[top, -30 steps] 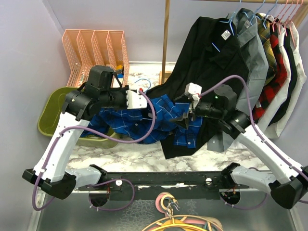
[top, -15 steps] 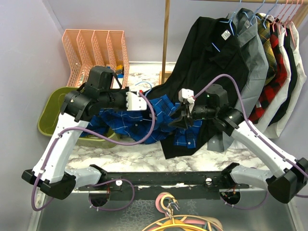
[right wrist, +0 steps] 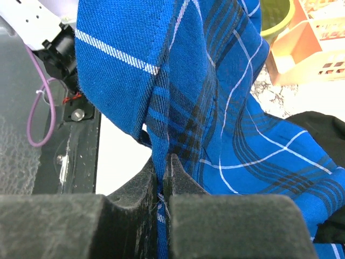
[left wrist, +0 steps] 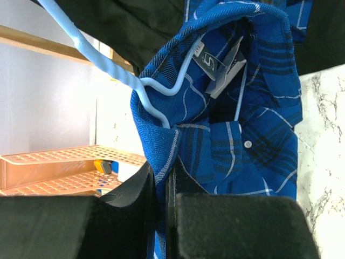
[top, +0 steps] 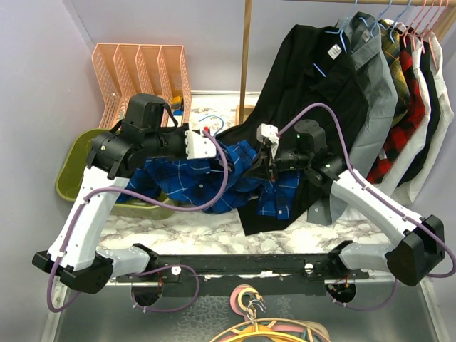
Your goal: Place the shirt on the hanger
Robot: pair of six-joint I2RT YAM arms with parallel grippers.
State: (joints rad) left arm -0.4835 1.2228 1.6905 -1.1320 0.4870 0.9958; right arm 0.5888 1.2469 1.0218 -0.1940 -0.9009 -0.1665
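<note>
Since the earlier frames the right arm (top: pixel 370 206) is swung leftward, so that its wrist is brought nearer the left arm (top: pixel 107 185), which is shifted only slightly. The shirt (top: pixel 206 174) is held off the worktop (top: pixel 206 221), slung between the two sets of jaws, with its lower part drooping below them. In the left wrist view the left jaws are closed to a narrow slit on the edge of the collar, and the hanger (left wrist: pixel 108 59) is seen just above them: its twisted neck runs in from the upper left and its wire passes under the collar beside the neck label. In the right wrist view the right jaws are likewise pinched on a fold of the plaid cloth, which rises above them and spreads away to their right. The task is judged to be partly done: the wire is entered at the collar, but it cannot be told whether either shoulder is seated, and spreading the cloth over both ends of the wire is judged to remain. The left arm is carried with its elbow high and its forearm stretched level toward the right; the right arm is reached up and across from its base, its wrist turned to face the left jaws, in front of a black shirt (top: pixel 313 92).
</note>
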